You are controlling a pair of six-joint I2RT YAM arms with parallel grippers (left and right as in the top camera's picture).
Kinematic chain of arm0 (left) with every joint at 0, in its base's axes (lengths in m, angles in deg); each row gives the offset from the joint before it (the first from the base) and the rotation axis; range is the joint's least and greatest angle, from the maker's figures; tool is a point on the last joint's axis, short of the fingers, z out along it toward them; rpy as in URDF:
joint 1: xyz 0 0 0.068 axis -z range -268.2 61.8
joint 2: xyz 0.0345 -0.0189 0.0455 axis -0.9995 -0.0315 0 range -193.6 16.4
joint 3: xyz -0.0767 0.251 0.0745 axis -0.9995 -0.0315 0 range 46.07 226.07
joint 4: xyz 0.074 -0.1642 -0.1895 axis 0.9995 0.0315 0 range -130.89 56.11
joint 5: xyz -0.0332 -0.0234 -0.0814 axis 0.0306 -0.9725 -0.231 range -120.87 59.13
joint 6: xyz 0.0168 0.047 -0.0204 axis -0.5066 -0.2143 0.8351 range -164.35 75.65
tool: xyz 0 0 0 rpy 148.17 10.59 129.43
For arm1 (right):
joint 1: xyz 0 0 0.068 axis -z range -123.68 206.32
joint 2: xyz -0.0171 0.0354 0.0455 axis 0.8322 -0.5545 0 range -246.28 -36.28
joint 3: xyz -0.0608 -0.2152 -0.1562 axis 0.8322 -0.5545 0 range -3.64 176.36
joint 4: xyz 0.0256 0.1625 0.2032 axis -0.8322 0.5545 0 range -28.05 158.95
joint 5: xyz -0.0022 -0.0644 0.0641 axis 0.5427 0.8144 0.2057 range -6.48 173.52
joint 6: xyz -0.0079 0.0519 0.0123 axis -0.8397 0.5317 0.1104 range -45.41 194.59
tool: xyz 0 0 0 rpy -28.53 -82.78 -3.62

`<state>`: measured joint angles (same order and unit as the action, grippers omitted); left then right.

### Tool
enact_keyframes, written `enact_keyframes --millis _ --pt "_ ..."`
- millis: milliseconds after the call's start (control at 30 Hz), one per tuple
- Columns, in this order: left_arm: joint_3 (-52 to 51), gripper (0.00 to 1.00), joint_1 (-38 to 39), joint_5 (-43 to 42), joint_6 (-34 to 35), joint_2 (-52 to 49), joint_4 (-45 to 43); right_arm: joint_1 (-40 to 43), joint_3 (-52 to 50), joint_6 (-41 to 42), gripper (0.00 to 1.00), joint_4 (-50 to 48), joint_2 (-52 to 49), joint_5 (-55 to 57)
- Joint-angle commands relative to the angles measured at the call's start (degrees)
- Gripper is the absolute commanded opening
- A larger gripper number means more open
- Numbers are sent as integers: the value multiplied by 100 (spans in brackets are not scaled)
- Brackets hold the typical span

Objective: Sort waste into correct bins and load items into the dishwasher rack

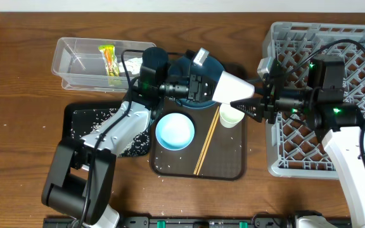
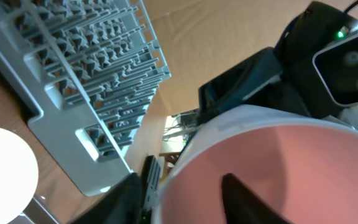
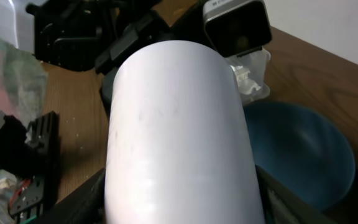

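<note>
The pink cup, white outside and pink inside, hangs on its side above the brown tray, between both grippers. My right gripper is shut on its base end, a finger on each side. My left gripper straddles the rim, one finger inside and one outside, with gaps to the wall, so it is open. The dark-blue dish, pale-blue bowl, pale-green cup and chopsticks lie on the tray. The grey rack stands at the right.
The clear tub at the back left holds the snack wrapper and the white tissue. The black tray in front of it holds rice grains. The brown serving tray lies in the middle. Loose grains dot the table.
</note>
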<state>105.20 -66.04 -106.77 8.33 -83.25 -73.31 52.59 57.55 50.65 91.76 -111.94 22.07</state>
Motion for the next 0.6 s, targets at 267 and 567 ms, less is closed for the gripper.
enact_keyframes --millis 267,567 --pt "37 56 -186 2216 -2734 81 2813 557 116 2068 45 337 42 3565" --pt "37 56 -540 4385 -3965 1388 4955 1825 481 3289 20 1060 107 5056"
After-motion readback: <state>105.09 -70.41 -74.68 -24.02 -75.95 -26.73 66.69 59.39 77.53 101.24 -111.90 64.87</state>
